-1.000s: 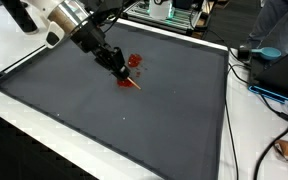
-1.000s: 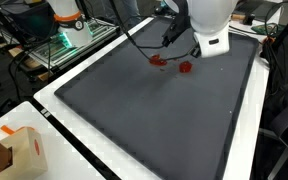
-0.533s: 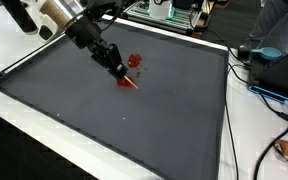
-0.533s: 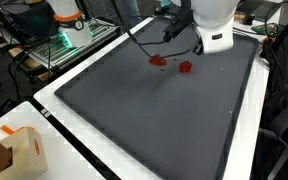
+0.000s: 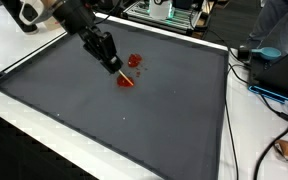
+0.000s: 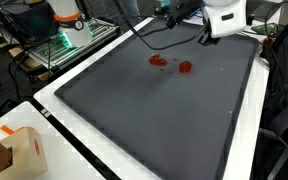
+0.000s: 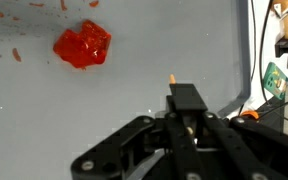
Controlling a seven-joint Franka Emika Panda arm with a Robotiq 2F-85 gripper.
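Observation:
My gripper (image 5: 114, 67) hangs over the far part of a dark grey mat (image 5: 104, 120), just above and beside two red crumpled lumps (image 5: 126, 82) (image 5: 135, 60). In an exterior view the gripper (image 6: 206, 37) is lifted above the same lumps (image 6: 157, 60) (image 6: 185, 67). In the wrist view the jaws (image 7: 184, 105) are closed together, and a thin orange tip (image 7: 171, 77) pokes out past them, apparently a small stick pinched between them. One red lump (image 7: 82, 45) lies on the mat ahead, with small red crumbs around it.
The mat has a dark border on a white table (image 5: 24, 45). Cables and a blue item (image 5: 274, 92) lie along one side. A cardboard box (image 6: 14, 150) stands at a corner. A rack with green light (image 6: 69, 38) is behind, and a person (image 5: 284, 25) is at the far edge.
The gripper has risen higher above the red lumps and the mat. The lumps have stayed in place.

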